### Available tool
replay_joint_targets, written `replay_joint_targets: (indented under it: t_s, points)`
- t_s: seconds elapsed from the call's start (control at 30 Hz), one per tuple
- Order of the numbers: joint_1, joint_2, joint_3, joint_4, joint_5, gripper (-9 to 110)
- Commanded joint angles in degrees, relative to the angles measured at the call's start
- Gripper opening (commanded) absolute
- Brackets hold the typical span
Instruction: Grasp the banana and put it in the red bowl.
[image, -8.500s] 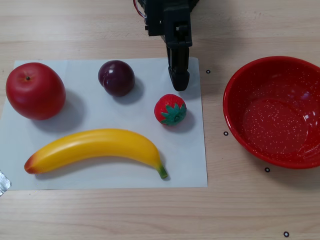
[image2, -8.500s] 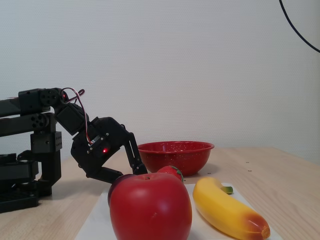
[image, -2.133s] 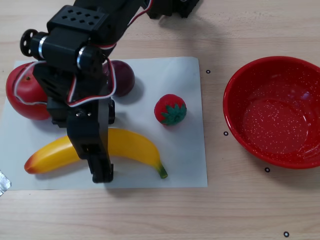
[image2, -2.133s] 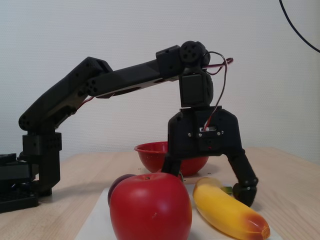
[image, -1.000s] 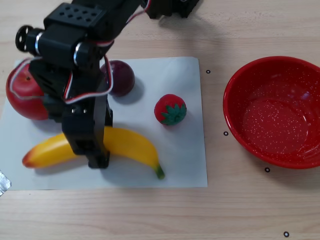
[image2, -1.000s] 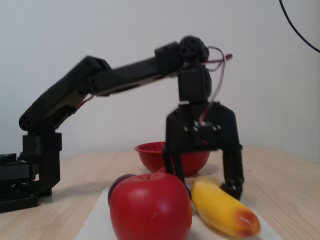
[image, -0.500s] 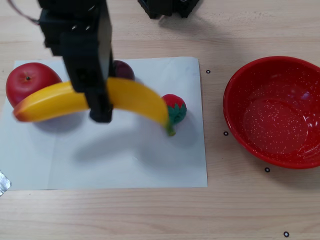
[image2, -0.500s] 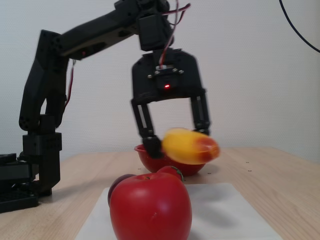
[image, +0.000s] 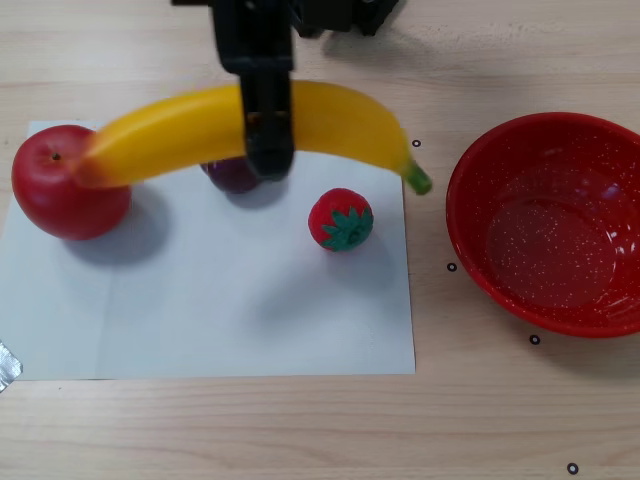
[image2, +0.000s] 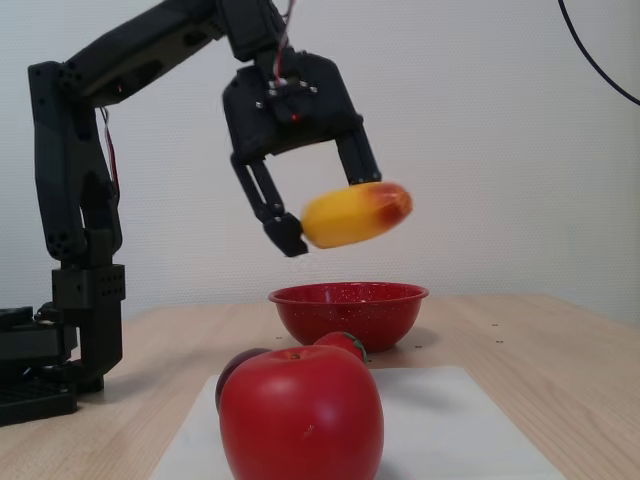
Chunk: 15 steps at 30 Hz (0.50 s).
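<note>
The long yellow banana (image: 340, 118) hangs in the air, clamped at its middle by my gripper (image: 268, 150), which is shut on it. Its orange-red end points toward the apple and its green stem tip toward the red bowl (image: 478, 168) in the other view. The bowl sits empty on the table at the right. In the fixed view the banana (image2: 358, 214) is held well above the table by the gripper (image2: 332, 212), higher than the red bowl (image2: 345, 315) behind it.
A red apple (image: 66, 188), a dark plum (image: 228, 176) partly hidden under the gripper and a strawberry (image: 341, 220) lie on the white paper sheet (image: 200, 310). The arm's base (image2: 60, 340) stands at the left in the fixed view.
The gripper closed on the banana and lifted it off the paper. Over the last half second it rose further and shifted toward the bowl side.
</note>
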Motion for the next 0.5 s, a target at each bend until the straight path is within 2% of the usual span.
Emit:
replay_joint_targets:
  t_s: [0.0,0.27,0.47]
  points:
    - [2.46,9.49,-8.26,1.49,-1.85,0]
    - [13.62,7.29,-16.35,3.87,-6.94,0]
    - [22.94,7.12,-16.61,1.93,-9.76,0]
